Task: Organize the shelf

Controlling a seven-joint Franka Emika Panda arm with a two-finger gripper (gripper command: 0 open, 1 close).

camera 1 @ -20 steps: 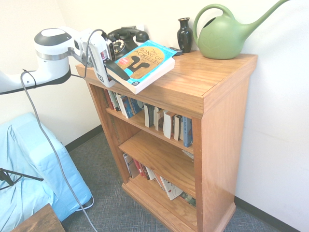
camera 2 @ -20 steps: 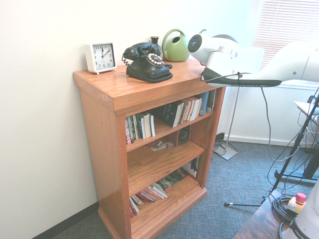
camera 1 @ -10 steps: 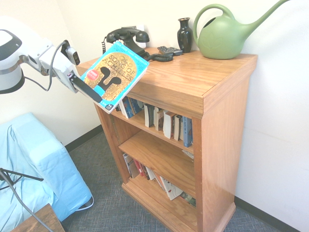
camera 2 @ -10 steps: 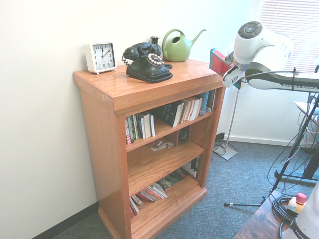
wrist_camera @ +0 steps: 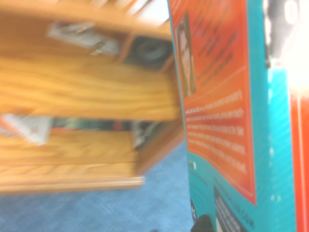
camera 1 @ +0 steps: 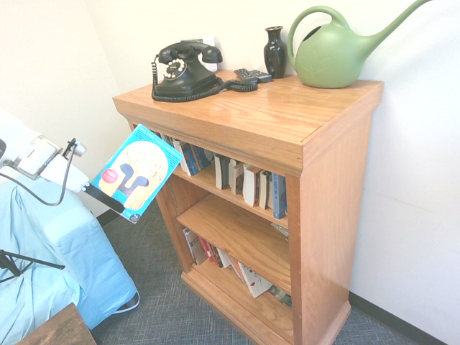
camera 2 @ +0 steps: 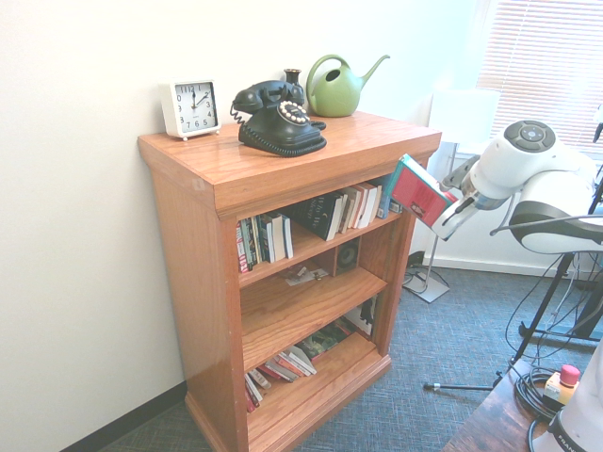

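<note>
The oak shelf stands against the wall with three tiers; books fill its upper tier and lie slumped on the lowest one. My gripper is shut on a teal paperback with a gold helmet on its cover. It holds the book tilted in the air, off the shelf's front corner at about the height of the upper tier. From the other side the book's red back cover shows just in front of the shelf's side panel, with the gripper behind it. In the wrist view the back cover fills one side.
On the shelf top stand a black rotary phone, a dark vase, a green watering can, a remote and a white clock. A light-blue covered seat and a dark table corner lie below the arm.
The book was lifted off the shelf top and carried outwards and down, from beside the phone to in front of the upper tier. The arm drew back with it.
</note>
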